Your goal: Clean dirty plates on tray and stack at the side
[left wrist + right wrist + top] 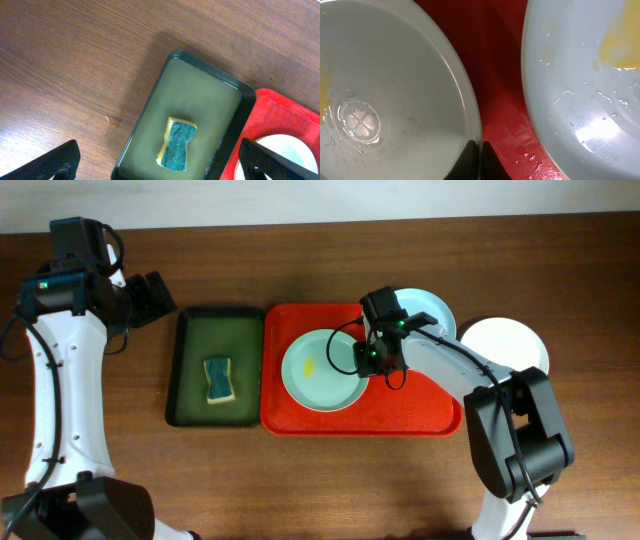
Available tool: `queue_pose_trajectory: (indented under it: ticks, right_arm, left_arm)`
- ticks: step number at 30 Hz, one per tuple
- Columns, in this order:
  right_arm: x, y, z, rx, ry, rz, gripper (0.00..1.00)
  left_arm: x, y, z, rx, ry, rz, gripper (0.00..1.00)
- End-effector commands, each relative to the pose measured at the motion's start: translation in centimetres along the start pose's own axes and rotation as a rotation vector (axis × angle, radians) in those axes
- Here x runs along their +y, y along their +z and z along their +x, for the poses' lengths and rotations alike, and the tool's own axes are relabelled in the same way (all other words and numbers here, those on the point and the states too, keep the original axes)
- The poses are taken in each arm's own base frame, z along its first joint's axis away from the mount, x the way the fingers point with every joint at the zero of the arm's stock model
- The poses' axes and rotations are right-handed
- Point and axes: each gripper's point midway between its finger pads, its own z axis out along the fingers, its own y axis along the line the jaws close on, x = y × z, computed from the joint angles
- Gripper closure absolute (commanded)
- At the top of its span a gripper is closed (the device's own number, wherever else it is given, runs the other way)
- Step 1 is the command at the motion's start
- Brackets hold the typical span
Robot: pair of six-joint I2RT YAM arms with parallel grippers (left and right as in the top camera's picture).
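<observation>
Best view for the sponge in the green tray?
Left wrist: the sponge sits close and whole, teal face and yellow edge clear, in the green tray. Overhead shows it whole but small. Right wrist shows none of it.

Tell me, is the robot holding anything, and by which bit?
On the right gripper, the jaws pinch the pale green plate by its rim. The left gripper holds nothing.

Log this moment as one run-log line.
left end effector: open, over table | right end effector: shut at rim of pale green plate in red tray | sponge: in dark green tray | white plate: beside red tray
</observation>
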Motion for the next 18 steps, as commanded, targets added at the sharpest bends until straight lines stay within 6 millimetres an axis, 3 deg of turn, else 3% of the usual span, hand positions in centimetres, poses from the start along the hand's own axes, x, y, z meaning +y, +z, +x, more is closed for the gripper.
queue_pose_trajectory:
  ticks: [1, 13, 16, 17, 18]
  right_arm:
    - [0.3, -0.4, -0.2, -0.01, -0.004, -0.008, 0.96]
    - [0.5, -1.1, -0.5, -0.025, 0.039, -0.012, 0.96]
    - [0.5, -1.1, -0.5, -0.025, 0.039, -0.012, 0.96]
    - [0.5, -1.1, -0.5, -0.025, 0.039, -0.012, 0.96]
    - [0.5, -1.1, -0.5, -0.025, 0.039, -0.012, 0.96]
  left_arm:
    - [-0.2, -0.1, -0.2, -0.006, -0.008, 0.007, 0.01]
    - [-0.2, -0.1, -0.2, -0.006, -0.008, 0.007, 0.01]
    - [-0.8, -0.2, -1.9, -0.075, -0.016, 0.031, 0.01]
    - [-1.2, -0.2, -1.5, -0.057, -0.015, 0.055, 0.01]
    - [-2.0, -0.2, 0.8, 0.045, -0.016, 0.114, 0.01]
